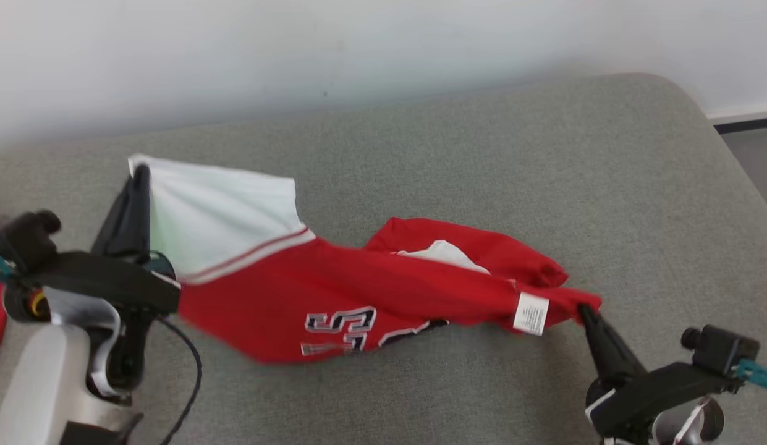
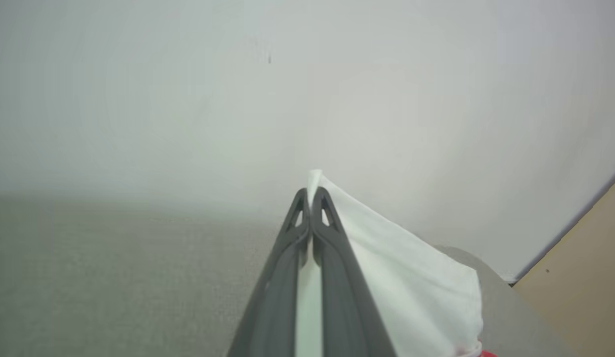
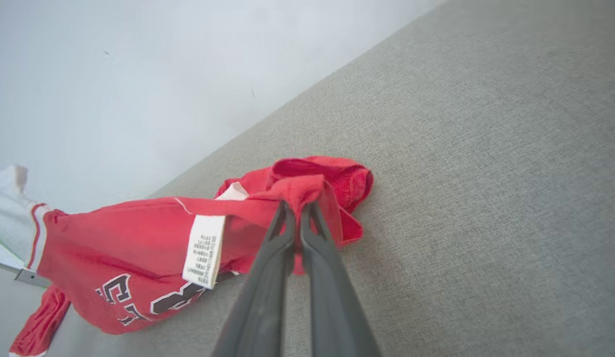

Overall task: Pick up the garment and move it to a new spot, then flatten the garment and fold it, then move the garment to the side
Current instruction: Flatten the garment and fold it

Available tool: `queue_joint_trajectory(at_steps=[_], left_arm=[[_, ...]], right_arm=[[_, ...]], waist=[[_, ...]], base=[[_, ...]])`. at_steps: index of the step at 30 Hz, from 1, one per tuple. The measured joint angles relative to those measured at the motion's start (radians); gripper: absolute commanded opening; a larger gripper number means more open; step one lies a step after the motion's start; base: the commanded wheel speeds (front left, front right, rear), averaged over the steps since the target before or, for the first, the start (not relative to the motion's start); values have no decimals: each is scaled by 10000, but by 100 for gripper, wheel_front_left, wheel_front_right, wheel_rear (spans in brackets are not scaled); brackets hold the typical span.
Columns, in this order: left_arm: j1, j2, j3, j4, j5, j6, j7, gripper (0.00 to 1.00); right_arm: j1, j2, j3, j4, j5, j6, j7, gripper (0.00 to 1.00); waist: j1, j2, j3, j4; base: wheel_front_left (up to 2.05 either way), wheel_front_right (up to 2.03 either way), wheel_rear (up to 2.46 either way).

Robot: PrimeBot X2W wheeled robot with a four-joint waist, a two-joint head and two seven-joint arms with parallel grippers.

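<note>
Left hand point(image 1: 140, 176) clenched on white corner of garment point(image 1: 334, 290), corner held raised. Right hand point(image 1: 586, 312) clenched on red edge just beside care label point(image 1: 531, 313). Garment stretched between both hands, middle sagging low over grey worktop point(image 1: 544, 154).

My left gripper point(image 1: 140, 173) is clamped on the white corner at the garment point(image 1: 334, 290)'s left end, and my right gripper point(image 1: 584, 311) pinches the red tip at its other end. So the garment's strung out between the two, middle sagging toward the grey cushion point(image 1: 482, 142) underneath. Can't tell how much of it actually rests there. Dark lettering point(image 1: 341, 322) shows along its lower red edge, partly tucked under. A white care label point(image 1: 531, 314) dangles off the garment just beside my right fingertips. Plain white wall point(image 1: 296, 49) behind the garment.
</note>
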Motion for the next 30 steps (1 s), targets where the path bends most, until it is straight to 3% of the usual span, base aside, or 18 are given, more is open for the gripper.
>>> queue_joint_trajectory(at_steps=[3, 8, 17, 30], left_arm=[[-284, 255, -102, -698, -360, -2, -46, 0], [-858, 564, -167, -1553, -788, 0, -71, 0], [-1994, 736, -435, -2148, -1174, 0, -169, 0], [-3661, 667, -525, -2090, -1522, -2, -378, 0]], right_arm=[[-376, -2, 15, -316, 662, 0, -387, 0], [-1144, 0, 52, -813, 834, 0, -541, 0], [-2743, -36, -44, -1509, -10, 0, -25, 0], [-4603, -894, -77, -1691, -1001, 0, 194, 0]], waist=[[0, 0, -178, 78], [0, 0, -431, 177], [0, 0, -771, 243], [0, 0, -999, 232]], base=[[0, 0, 0], [0, 0, 0], [0, 0, 0], [0, 0, 0]])
